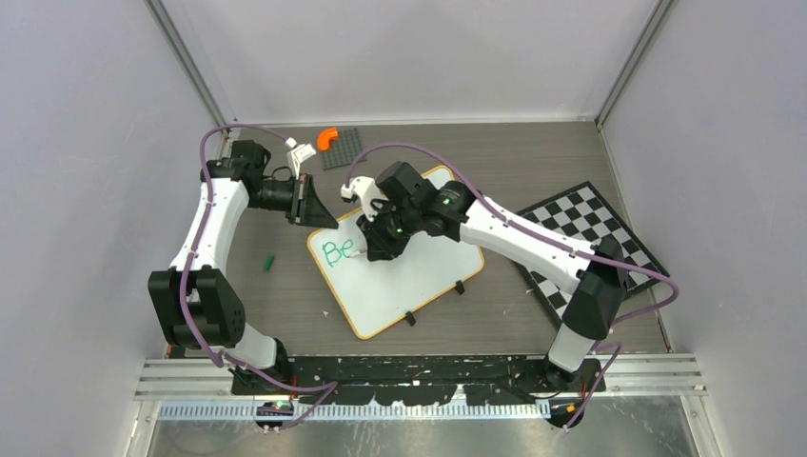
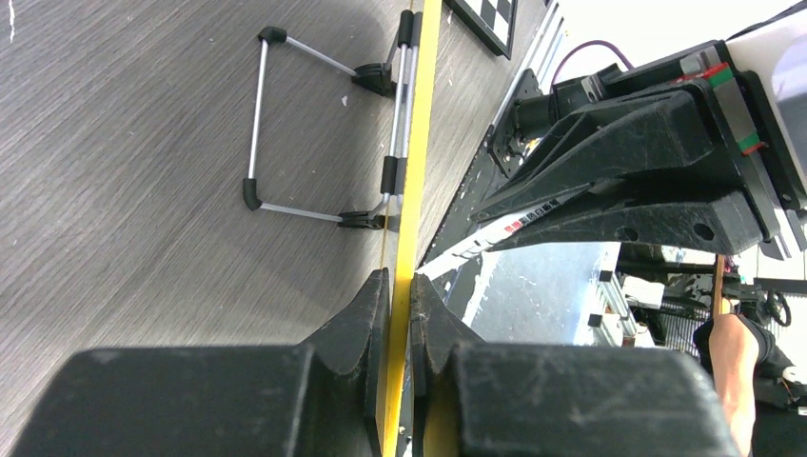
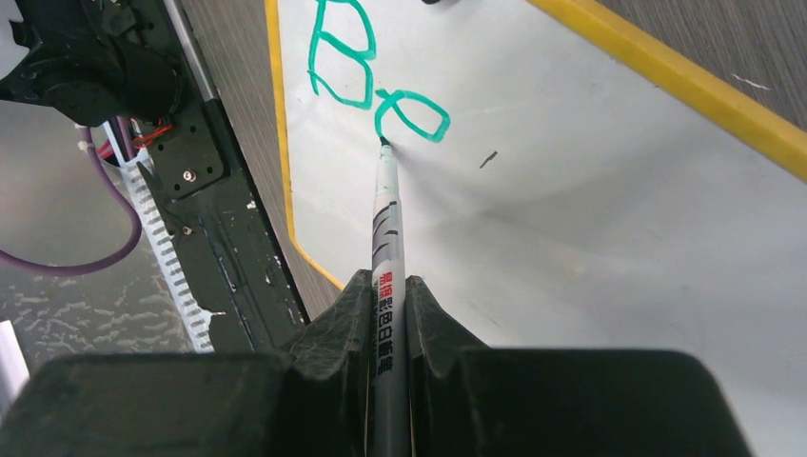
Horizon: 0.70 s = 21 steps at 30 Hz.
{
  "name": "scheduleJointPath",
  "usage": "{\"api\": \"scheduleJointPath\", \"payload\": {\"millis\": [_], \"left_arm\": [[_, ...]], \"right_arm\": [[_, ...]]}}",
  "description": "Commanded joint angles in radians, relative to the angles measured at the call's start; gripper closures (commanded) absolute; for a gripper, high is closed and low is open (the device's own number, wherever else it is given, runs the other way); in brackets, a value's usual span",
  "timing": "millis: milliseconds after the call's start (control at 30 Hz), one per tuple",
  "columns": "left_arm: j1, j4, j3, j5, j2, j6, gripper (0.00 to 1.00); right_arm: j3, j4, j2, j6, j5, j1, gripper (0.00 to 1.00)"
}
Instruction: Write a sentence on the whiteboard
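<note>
The whiteboard [image 1: 419, 276] lies tilted in the middle of the table, with an orange-yellow rim and black clip feet. The sentence [image 1: 338, 251] reads just "Be" in green at the board's left end, and shows large in the right wrist view [image 3: 376, 81]. My right gripper [image 3: 388, 286] is shut on a grey marker [image 3: 386, 214], whose tip touches the board just under the "e". From above, that gripper [image 1: 374, 243] hangs just right of the letters. My left gripper [image 2: 400, 295] is shut on the board's yellow rim [image 2: 416, 143], at its far left corner [image 1: 317, 211].
A black-and-white checkerboard [image 1: 590, 243] lies to the right of the board. A small green cap [image 1: 269, 260] lies left of it. At the back sits a grey studded plate [image 1: 344, 150] with an orange piece [image 1: 327, 138]. The board's wire stand [image 2: 255, 124] rests on the table.
</note>
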<state>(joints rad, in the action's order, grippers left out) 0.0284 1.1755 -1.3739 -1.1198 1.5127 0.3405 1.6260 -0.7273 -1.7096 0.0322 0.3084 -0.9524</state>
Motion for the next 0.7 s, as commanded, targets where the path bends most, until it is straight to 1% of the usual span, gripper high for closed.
{"api": "scheduleJointPath", "payload": {"millis": [0, 167, 400, 667], "left_arm": [[-0.005, 0.02, -0.012, 0.006, -0.011, -0.022, 1.0], [-0.004, 0.02, -0.014, 0.005, -0.009, -0.024, 1.0], [-0.006, 0.019, -0.014, 0.005, -0.011, -0.024, 1.0], [-0.006, 0.019, -0.013, 0.006, -0.013, -0.027, 1.0]], "right_arm": [[-0.014, 0.018, 0.053, 0.023, -0.063, 0.038, 1.0], [0.007, 0.001, 0.063, 0.032, -0.066, 0.044, 1.0], [0.04, -0.025, 0.092, 0.038, -0.026, 0.045, 1.0], [0.055, -0.015, 0.069, 0.046, -0.055, 0.045, 1.0]]}}
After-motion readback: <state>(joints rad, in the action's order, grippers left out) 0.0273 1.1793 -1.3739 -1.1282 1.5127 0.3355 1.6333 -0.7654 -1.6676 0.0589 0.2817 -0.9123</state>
